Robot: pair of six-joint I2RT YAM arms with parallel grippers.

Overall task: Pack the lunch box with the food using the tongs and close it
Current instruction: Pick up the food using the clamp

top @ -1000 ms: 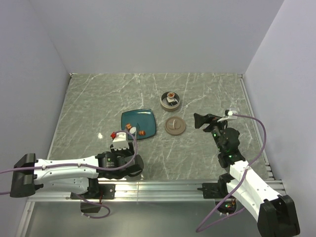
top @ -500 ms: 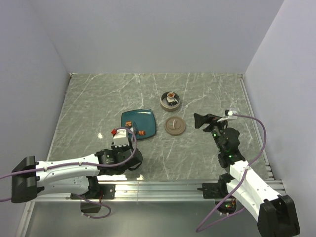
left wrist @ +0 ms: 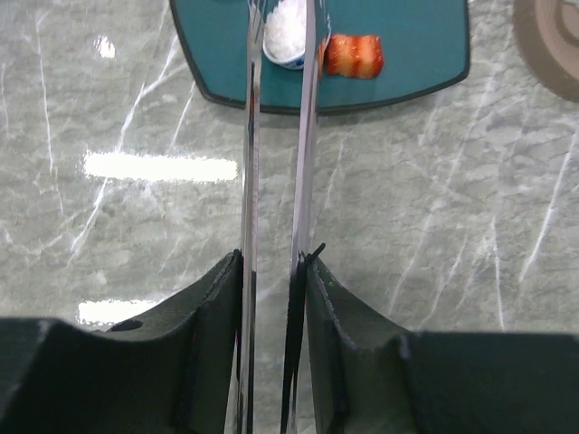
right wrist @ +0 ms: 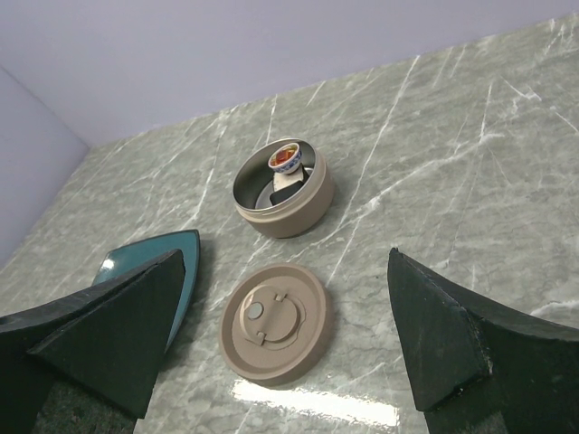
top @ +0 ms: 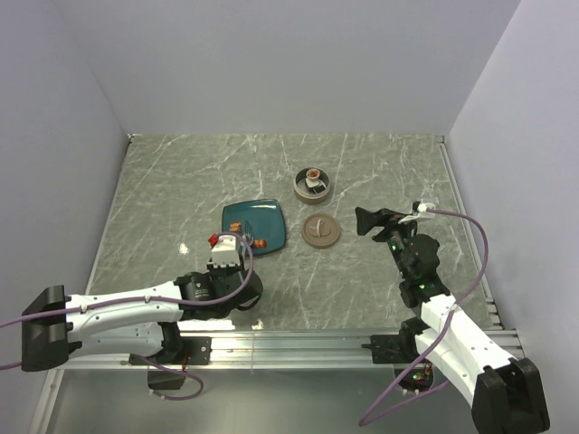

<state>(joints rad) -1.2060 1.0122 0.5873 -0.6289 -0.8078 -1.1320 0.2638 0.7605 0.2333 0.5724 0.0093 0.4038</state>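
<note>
The slim grey metal tongs [left wrist: 276, 181] are clamped part-way along their length by the left claw [left wrist: 274, 271], whose fingers press the two tong arms toward each other. The tong tips sit on either side of a white rice round [left wrist: 288, 36] on the square teal plate [left wrist: 407, 54]. An orange-red piece [left wrist: 355, 56] lies just beside the right tong arm.

The left arm [top: 127, 303] lies low along the near edge of the grey marble table [top: 172, 181], with its claw pointing at the plate.

The round tan-brown lunch box [right wrist: 303, 210] stands open beyond the plate, with an orange-topped piece [right wrist: 285, 158] inside. Its tan-brown round lid [right wrist: 276, 321] lies flat between the tin and the right claw [top: 369, 221], which hovers spread wide, gripping nothing.

Open table surface lies on every side of plate, tin and lid.
</note>
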